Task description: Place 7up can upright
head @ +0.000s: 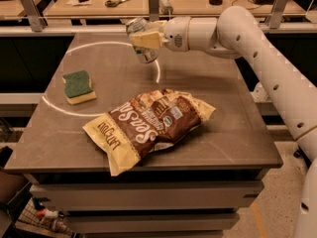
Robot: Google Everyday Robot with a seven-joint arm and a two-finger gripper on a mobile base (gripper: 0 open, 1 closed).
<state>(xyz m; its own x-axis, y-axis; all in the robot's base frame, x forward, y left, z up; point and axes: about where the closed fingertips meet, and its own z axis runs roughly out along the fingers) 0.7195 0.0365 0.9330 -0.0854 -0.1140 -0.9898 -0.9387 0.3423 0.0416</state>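
Obstacles: chip bag (153, 125) centre, sponge (78, 87) left | Free: table (237, 133) right strip (bare) | End effector (144, 39), gripping 7up can (145, 56), above far middle.

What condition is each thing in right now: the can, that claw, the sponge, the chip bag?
7up can: gripped around its middle, roughly upright with a slight tilt, over the far part of the table; contact with the surface unclear.
gripper: shut on the can, reaching in from the right.
sponge: lying flat, green side up, left of the table.
chip bag: lying on its side, crumpled, near the front edge.
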